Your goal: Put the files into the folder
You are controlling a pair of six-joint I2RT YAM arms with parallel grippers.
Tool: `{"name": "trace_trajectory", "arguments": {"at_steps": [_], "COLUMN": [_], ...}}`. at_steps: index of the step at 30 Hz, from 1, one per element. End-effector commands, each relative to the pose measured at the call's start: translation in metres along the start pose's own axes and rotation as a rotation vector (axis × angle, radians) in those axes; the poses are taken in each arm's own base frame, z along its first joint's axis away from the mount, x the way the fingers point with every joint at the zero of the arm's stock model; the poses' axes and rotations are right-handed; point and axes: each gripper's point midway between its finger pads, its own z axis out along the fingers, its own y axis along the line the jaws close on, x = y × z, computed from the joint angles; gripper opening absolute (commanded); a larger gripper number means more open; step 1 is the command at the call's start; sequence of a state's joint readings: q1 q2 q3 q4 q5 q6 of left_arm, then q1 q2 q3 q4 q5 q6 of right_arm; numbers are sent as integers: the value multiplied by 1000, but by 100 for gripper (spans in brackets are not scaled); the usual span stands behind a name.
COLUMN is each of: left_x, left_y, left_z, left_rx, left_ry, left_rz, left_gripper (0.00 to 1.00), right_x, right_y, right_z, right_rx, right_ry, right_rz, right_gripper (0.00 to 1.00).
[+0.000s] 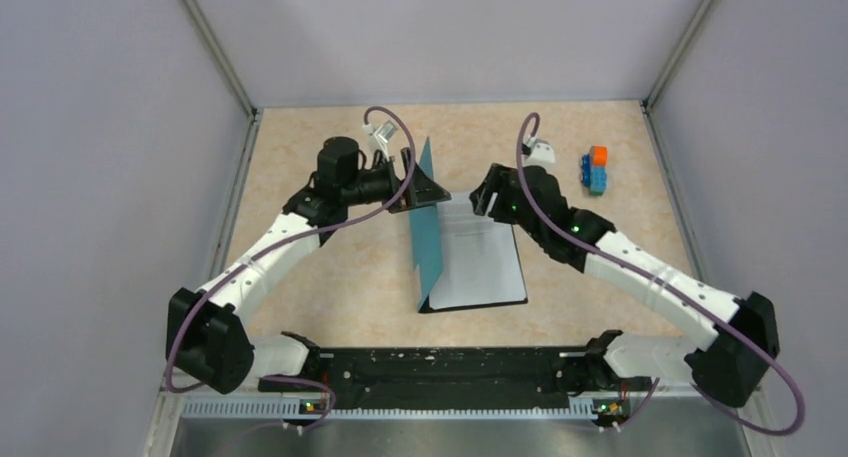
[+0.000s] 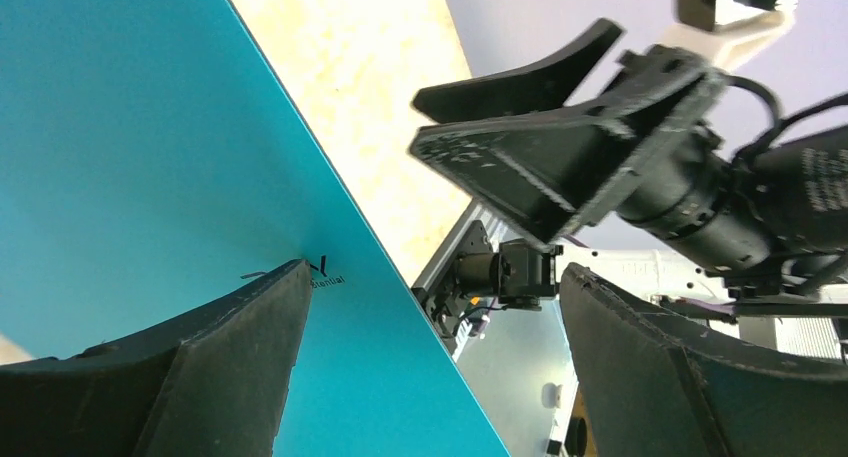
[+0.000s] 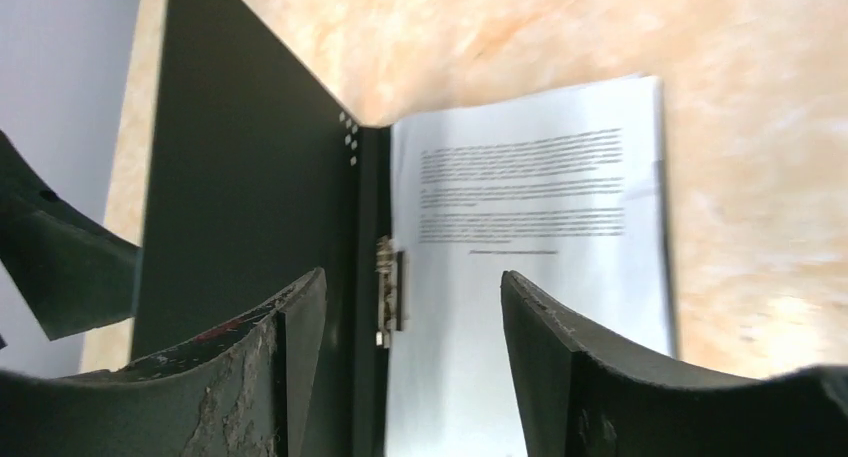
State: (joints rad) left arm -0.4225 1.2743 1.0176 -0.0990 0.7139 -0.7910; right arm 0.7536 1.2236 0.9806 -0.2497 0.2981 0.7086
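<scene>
The folder stands half open in the middle of the table, its teal cover [image 1: 428,232] raised about upright and its black back lying flat. The files [image 1: 482,262] lie as a white stack on that flat half, right of the metal clip [image 3: 388,289]. My left gripper [image 1: 414,182] is open at the cover's far top edge. In the left wrist view [image 2: 435,272] its left finger [image 2: 235,367] lies against the teal face [image 2: 130,157]. My right gripper [image 1: 486,199] is open and empty, hovering over the far end of the files [image 3: 530,177] beside the black inside [image 3: 240,177].
An orange-and-blue toy block stack [image 1: 596,169] stands at the back right. Grey walls close in the table on the left, back and right. A black rail [image 1: 440,367] with the arm bases runs along the near edge.
</scene>
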Motion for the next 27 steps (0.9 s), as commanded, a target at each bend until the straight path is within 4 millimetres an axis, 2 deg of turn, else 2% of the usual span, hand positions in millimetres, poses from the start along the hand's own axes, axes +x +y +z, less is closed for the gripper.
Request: {"name": "trace_trajectory", "arguments": {"at_steps": [1, 4, 7, 10, 15, 21, 24, 27], "left_x": [-10, -9, 1, 16, 52, 87, 91, 86], "left_y": [-17, -16, -8, 9, 54, 99, 105, 103], "left_z": [21, 42, 66, 87, 113, 117, 112, 106], "left_rx": [55, 73, 59, 25, -62, -156, -184, -216], "left_ry": [-12, -3, 31, 69, 138, 198, 202, 192], "left_rz": [41, 34, 16, -7, -60, -100, -86, -49], "left_gripper": [98, 98, 98, 98, 98, 98, 98, 98], "right_x": [-43, -62, -71, -69, -52, -32, -25, -20], "right_y": [-35, -40, -39, -43, -54, -62, -64, -66], "right_z": [-43, -69, -84, -86, -75, -60, -53, -48], "right_rx": [149, 171, 157, 162, 194, 203, 206, 211], "right_ry": [-133, -182, -201, -203, -169, -133, -122, -112], "right_rz": [-86, -102, -101, -112, -129, -136, -137, -134], "right_gripper": [65, 67, 70, 72, 73, 74, 75, 76]}}
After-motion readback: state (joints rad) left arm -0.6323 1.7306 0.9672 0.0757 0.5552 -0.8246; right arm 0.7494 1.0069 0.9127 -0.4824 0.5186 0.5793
